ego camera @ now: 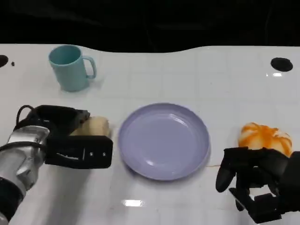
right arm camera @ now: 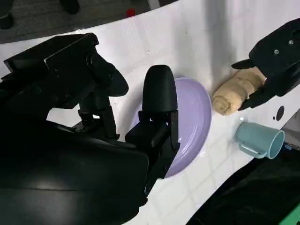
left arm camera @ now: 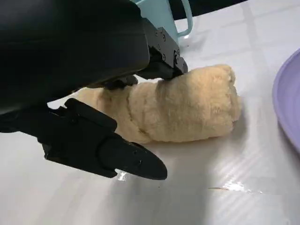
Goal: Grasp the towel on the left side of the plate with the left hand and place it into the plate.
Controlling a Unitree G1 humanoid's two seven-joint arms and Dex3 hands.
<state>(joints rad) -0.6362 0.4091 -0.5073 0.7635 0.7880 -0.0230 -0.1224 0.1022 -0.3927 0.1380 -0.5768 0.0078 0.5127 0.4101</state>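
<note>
Currently the towel (ego camera: 93, 126) is a tight beige roll, fuzzy terry, lying on its side on the white table (ego camera: 197, 70), just left of the plate (ego camera: 163, 140) and not touching its rim. Left wrist view shows the rolled layers at the end facing the plate, texture clean.

Left hand (ego camera: 70, 140) sits over the towel's left half. Upper fingers (left arm camera: 164, 56) touch the top of the roll, the lower one (left arm camera: 122, 159) lies apart from it along the table on the near side. Fingers spread around the roll, not clamped on it. Towel fully on the table.

Room: a narrow strip of bare table between towel end and plate rim. Teal mug (ego camera: 71, 67) stands upright well behind the towel, handle to the right, clear of the hand. Table's far edge is beyond the mug.

Plate is lavender, shallow, round, near the table's centre; nothing in it. Can't see inside the mug.

Right hand (ego camera: 253, 180) hovers low right of the plate, fingers only slightly apart, holding nothing. Orange-and-white object (ego camera: 265, 137) lies just behind it, right of the plate.
</note>
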